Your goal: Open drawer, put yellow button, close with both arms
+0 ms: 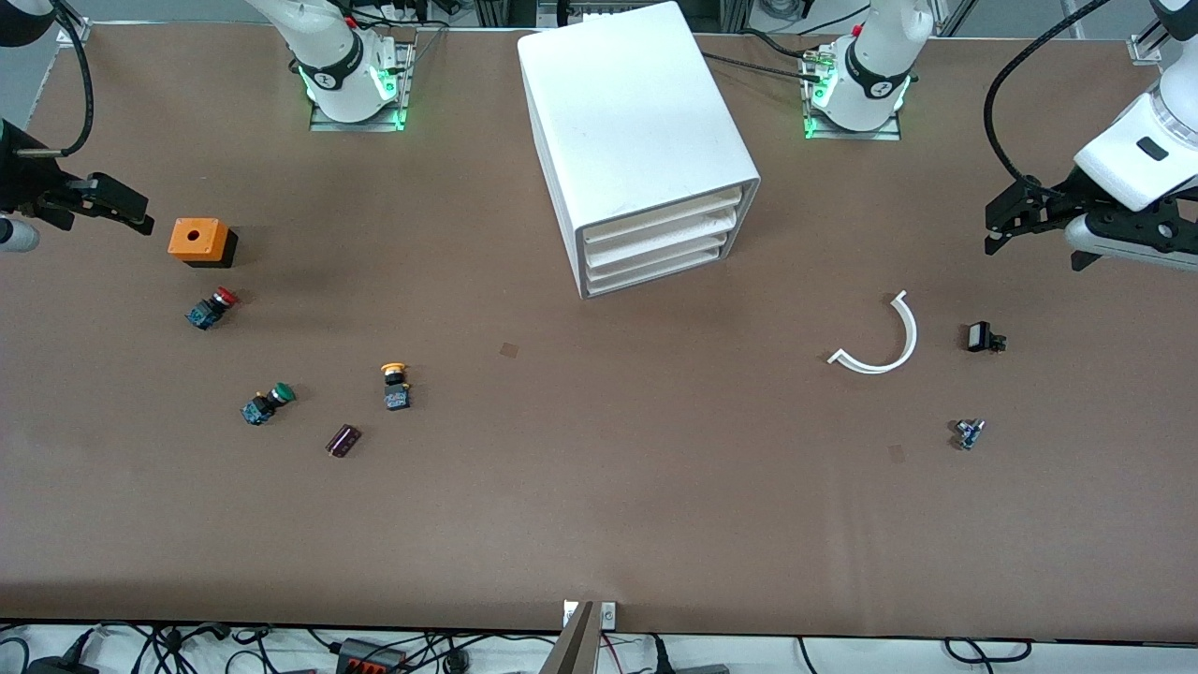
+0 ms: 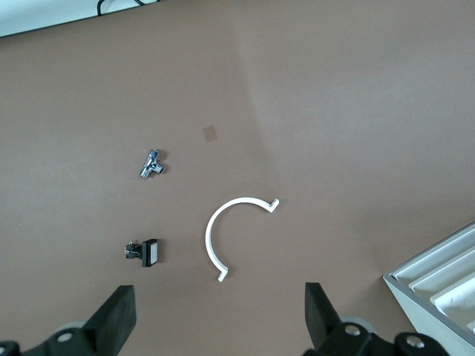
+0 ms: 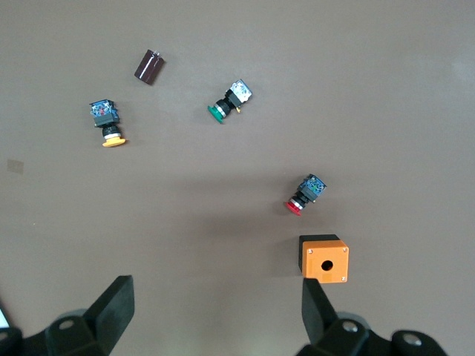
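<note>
The white cabinet (image 1: 636, 131) stands mid-table, and its four drawers face the front camera. The top drawer (image 1: 666, 213) is shut, flush with the three below it. The yellow button (image 1: 395, 384) lies on its side on the table toward the right arm's end, nearer the front camera than the cabinet. It also shows in the right wrist view (image 3: 107, 123). My right gripper (image 1: 126, 212) is open and empty over the table beside the orange box (image 1: 199, 241). My left gripper (image 1: 1000, 225) is open and empty over the left arm's end of the table.
A red-capped button (image 1: 211, 308), a green-capped button (image 1: 267, 403) and a dark purple cylinder (image 1: 343, 440) lie near the yellow button. A white curved strip (image 1: 884, 339), a small black switch (image 1: 983, 337) and a metal fitting (image 1: 968, 432) lie toward the left arm's end.
</note>
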